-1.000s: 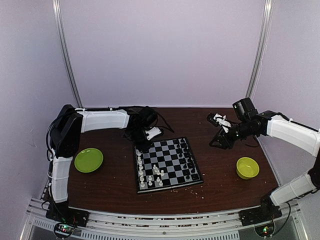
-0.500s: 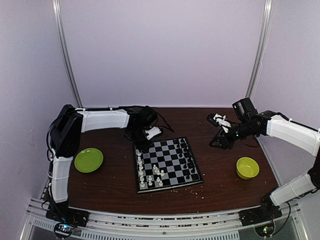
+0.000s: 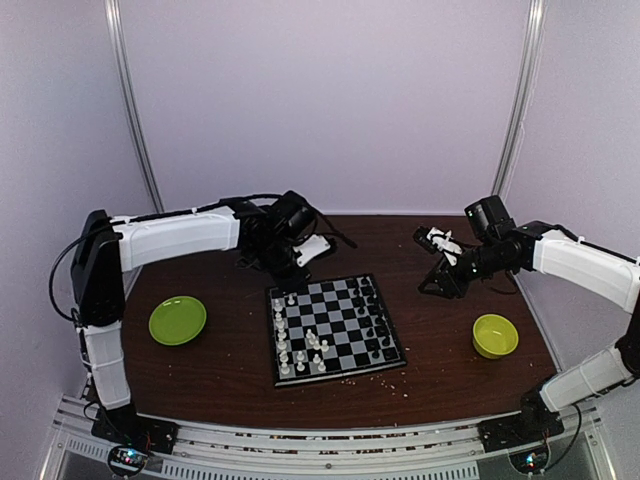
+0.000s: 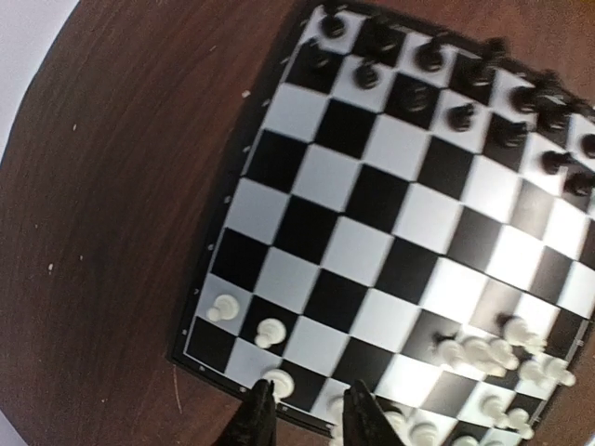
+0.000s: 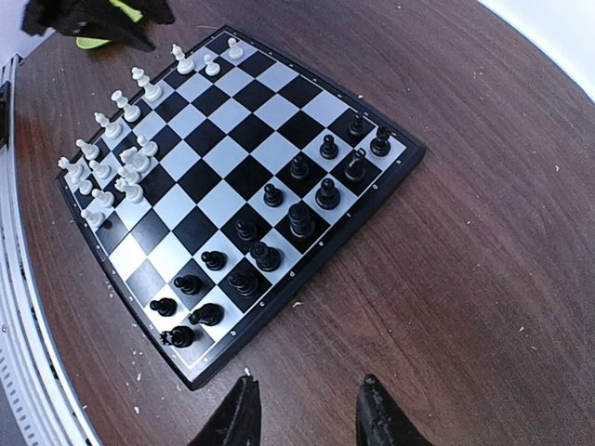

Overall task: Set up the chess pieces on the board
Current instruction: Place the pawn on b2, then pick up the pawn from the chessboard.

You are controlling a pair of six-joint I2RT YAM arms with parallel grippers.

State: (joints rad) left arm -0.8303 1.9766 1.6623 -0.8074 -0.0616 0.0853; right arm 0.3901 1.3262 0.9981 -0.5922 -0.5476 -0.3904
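In the middle of the dark table [image 3: 220,370] the board [image 3: 348,318] is lying flat, turned a bit skew to the table edge. The white pieces [image 3: 281,335] are mostly lining up down its left side in the top view. A small bunch of them is crowding together a square or two inward near the front, so that side is looking kinda messy. The black pieces [image 3: 374,318] are standing along the right side in roughly two files. The middle of the board is showing bare squares.

The left gripper [image 4: 309,413] is hanging over the far left corner of the board, fingers parted a little and holding nothing. In its wrist view a white pawn [image 4: 277,379] is standing on an edge square just beside one fingertip, and I can't tell if they're touching. The right gripper [image 5: 307,413] is hovering over bare table off the board's right side, the black side, with its fingers spread and empty.

Further out, a green plate [image 3: 177,320] is lying well left of the board and a green bowl [image 3: 495,335] is sitting well off to the right. Pale crumbs [image 3: 385,378] are lying scattered along the board's front edge
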